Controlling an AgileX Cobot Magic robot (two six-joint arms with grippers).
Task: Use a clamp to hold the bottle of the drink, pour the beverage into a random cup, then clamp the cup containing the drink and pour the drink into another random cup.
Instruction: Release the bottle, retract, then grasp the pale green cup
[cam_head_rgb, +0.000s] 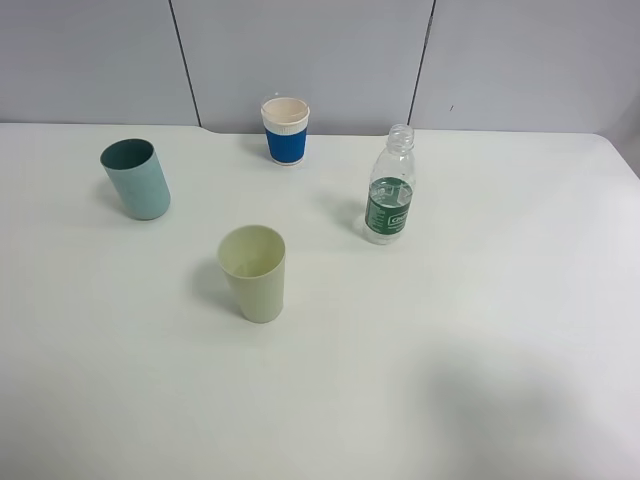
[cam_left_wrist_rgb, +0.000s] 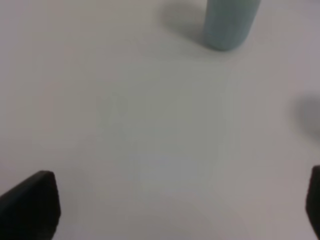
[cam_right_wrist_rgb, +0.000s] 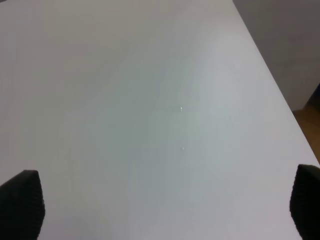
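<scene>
The uncapped clear bottle (cam_head_rgb: 389, 190) with a dark green label stands right of centre on the white table, clear liquid (cam_head_rgb: 388, 222) filling its lower part. A pale yellow-green cup (cam_head_rgb: 254, 271) stands in the middle. A light teal cup (cam_head_rgb: 136, 178) stands at the left; its base also shows in the left wrist view as the teal cup (cam_left_wrist_rgb: 228, 24). Neither arm appears in the high view. My left gripper (cam_left_wrist_rgb: 175, 210) is open over bare table, well short of the teal cup. My right gripper (cam_right_wrist_rgb: 170, 210) is open over bare table near the right edge.
A white paper cup with a blue sleeve (cam_head_rgb: 286, 130) stands at the back near the grey wall. The table's right edge (cam_right_wrist_rgb: 272, 100) drops off beside my right gripper. A soft shadow lies on the table (cam_head_rgb: 500, 400) at the front right.
</scene>
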